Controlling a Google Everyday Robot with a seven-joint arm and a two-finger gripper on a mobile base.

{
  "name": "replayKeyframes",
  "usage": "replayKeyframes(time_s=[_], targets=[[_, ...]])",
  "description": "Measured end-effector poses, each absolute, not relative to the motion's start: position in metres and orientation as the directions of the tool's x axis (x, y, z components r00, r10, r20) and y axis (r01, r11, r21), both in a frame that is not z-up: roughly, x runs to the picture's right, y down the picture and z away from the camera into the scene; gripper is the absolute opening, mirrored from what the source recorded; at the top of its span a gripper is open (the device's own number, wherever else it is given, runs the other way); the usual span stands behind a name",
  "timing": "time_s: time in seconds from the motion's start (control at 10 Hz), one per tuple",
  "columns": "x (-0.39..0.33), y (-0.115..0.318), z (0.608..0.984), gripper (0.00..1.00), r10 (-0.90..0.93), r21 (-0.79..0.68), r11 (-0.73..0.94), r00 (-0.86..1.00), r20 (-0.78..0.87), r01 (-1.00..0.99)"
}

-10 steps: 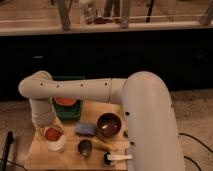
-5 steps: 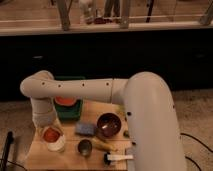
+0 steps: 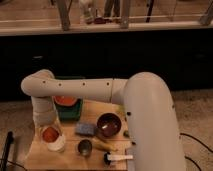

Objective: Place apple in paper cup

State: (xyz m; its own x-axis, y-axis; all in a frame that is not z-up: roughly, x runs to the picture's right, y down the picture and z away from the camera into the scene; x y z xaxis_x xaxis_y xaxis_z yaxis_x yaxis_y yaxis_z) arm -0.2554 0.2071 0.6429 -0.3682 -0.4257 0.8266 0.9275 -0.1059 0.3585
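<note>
The apple [image 3: 50, 134] is a small orange-red round fruit and is up at my gripper, above the short white paper cup [image 3: 55, 145] at the left front of the wooden table. My gripper [image 3: 47, 124] slants down from the white arm, right over the cup and against the apple's top. Whether it holds the apple does not show. The arm hides the far side of the cup.
A flat orange-red dish [image 3: 65, 101] lies on a green tray [image 3: 72, 112] behind the cup. A blue-grey sponge [image 3: 85, 129], a dark maroon bowl [image 3: 108, 125], a small metal cup [image 3: 84, 147] and a white-handled brush [image 3: 119, 158] lie to the right on the table [image 3: 40, 159].
</note>
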Motion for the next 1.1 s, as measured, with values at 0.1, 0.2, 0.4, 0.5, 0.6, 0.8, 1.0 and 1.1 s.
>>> replayKeyframes(time_s=[0.1, 0.2, 0.4, 0.5, 0.6, 0.8, 1.0, 1.1], targets=[[-0.2552, 0.2066, 0.6431, 0.8, -0.425, 0.359, -0.105, -0.368, 0.827, 0.928], [-0.2547, 0.2062, 0.6434, 0.8, -0.424, 0.358, -0.105, -0.368, 0.828, 0.928], [-0.2548, 0.2049, 0.6434, 0.8, -0.421, 0.357, -0.106, -0.367, 0.829, 0.928], [-0.2549, 0.2039, 0.6437, 0.8, -0.42, 0.353, -0.109, -0.365, 0.831, 0.929], [-0.2553, 0.2034, 0.6435, 0.8, -0.42, 0.351, -0.111, -0.364, 0.831, 0.93], [-0.2561, 0.2027, 0.6445, 0.8, -0.418, 0.344, -0.115, -0.359, 0.834, 0.932], [-0.2557, 0.2023, 0.6461, 0.8, -0.42, 0.33, -0.121, -0.349, 0.837, 0.936], [-0.2554, 0.2024, 0.6467, 0.8, -0.422, 0.326, -0.126, -0.348, 0.837, 0.937]])
